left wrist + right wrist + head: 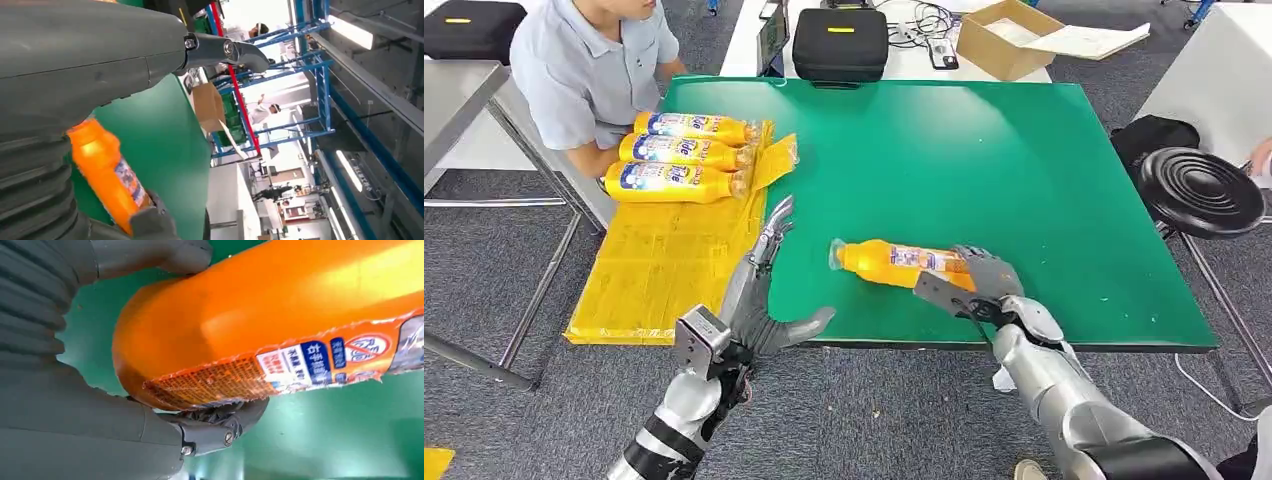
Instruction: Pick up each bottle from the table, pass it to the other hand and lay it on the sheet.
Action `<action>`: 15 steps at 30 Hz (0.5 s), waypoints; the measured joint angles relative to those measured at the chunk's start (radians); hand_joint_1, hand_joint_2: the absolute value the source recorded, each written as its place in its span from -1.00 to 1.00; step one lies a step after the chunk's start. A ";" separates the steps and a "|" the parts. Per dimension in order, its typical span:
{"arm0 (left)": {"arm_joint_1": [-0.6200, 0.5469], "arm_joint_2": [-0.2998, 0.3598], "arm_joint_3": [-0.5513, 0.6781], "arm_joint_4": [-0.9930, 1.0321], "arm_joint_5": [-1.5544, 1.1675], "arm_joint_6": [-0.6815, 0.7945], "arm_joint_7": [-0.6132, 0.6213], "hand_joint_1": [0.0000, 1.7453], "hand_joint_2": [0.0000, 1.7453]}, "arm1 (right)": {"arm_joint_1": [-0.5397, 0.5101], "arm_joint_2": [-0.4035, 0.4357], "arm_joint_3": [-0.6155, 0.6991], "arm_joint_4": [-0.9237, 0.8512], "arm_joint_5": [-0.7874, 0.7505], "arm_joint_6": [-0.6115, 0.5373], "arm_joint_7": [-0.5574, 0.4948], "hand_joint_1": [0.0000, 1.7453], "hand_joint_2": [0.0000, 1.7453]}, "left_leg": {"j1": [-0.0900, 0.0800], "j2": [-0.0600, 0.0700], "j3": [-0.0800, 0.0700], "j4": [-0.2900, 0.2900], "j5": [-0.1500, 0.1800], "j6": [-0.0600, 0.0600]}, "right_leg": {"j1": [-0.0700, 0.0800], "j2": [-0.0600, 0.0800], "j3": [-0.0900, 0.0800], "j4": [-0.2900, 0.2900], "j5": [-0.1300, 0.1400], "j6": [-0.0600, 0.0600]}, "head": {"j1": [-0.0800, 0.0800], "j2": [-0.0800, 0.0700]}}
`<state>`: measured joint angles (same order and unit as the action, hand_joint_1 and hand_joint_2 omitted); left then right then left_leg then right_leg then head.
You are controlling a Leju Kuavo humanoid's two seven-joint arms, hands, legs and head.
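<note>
Right hand (980, 285): grasping orange bottle (894, 264) by its base, bottle lying sideways over green table (1024, 180). Left hand (764, 300): released, fingers spread, near table's front edge beside yellow sheet (659, 265). Three bottles (679, 153): lying side by side on sheet's far end.

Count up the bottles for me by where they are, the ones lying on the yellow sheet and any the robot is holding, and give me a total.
Bottles lying on the yellow sheet: 3, at and
Bottles held in the right hand: 1, the orange bottle
Bottles in the left hand: 0
Total: 4
</note>
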<state>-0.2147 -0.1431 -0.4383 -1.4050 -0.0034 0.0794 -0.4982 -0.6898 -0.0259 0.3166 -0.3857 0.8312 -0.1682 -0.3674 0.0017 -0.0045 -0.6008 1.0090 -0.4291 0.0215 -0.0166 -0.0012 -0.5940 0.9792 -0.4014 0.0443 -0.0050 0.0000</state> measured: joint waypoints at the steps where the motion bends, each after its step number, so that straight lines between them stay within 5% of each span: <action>1: 0.000 0.000 0.000 0.000 0.003 0.003 -0.002 -1.00 1.00 | 0.004 0.000 -0.012 0.000 -0.018 0.001 -0.011 1.00 1.00 | 0.000 0.000 0.000 0.000 0.000 0.000 | 0.000 0.000 0.000 0.000 0.000 0.000 | 0.000 0.000; 15: 0.043 -0.005 0.036 -0.006 0.113 0.059 0.028 -1.00 1.00 | 0.128 0.032 -0.216 -0.086 -0.349 -0.030 -0.259 1.00 1.00 | 0.000 0.000 0.001 0.000 0.000 0.000 | 0.000 0.000 0.002 0.000 0.000 0.000 | 0.000 0.000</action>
<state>-0.1714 -0.1484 -0.4024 -1.4107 0.1092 0.1382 -0.4703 -0.5620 0.0065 0.1003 -0.4716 0.4821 -0.1980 -0.6269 0.0018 -0.0045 -0.5999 1.0088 -0.4292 0.0215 -0.0165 -0.0012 -0.5923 0.9794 -0.4014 0.0442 -0.0050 0.0000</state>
